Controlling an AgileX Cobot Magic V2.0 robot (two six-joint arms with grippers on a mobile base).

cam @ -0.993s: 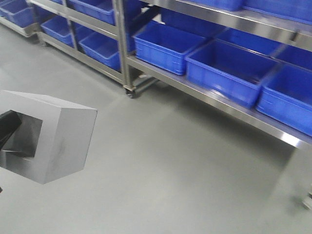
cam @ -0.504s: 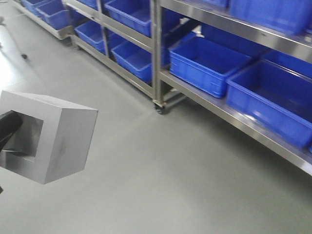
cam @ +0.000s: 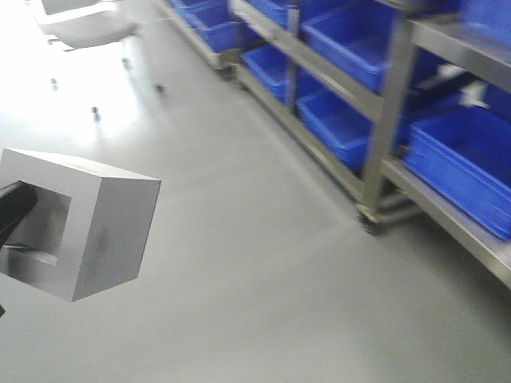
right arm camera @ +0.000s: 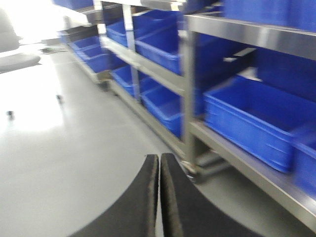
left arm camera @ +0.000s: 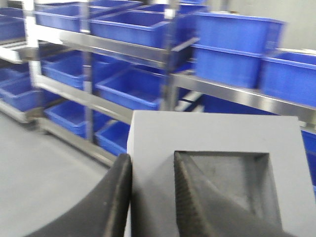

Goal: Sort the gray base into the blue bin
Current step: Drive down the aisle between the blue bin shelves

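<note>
The gray base hangs in the air at the left of the front view, its square recess facing left. In the left wrist view the gray base fills the lower right. My left gripper is shut on one wall of it, one finger outside and the other finger inside the recess. A black fingertip shows in the recess in the front view. Blue bins sit on the steel racks at the right; another blue bin shows on a shelf. My right gripper is shut and holds nothing.
Steel racks on castor wheels run along the right side, loaded with several blue bins on two levels. A rack post stands just beyond my right gripper. A chair base stands on the gray floor at the far left.
The front view has swung left: the racks and bins slid to the right of the frame and a chair came into view. The gray base stays in the same place in the view, still held.
</note>
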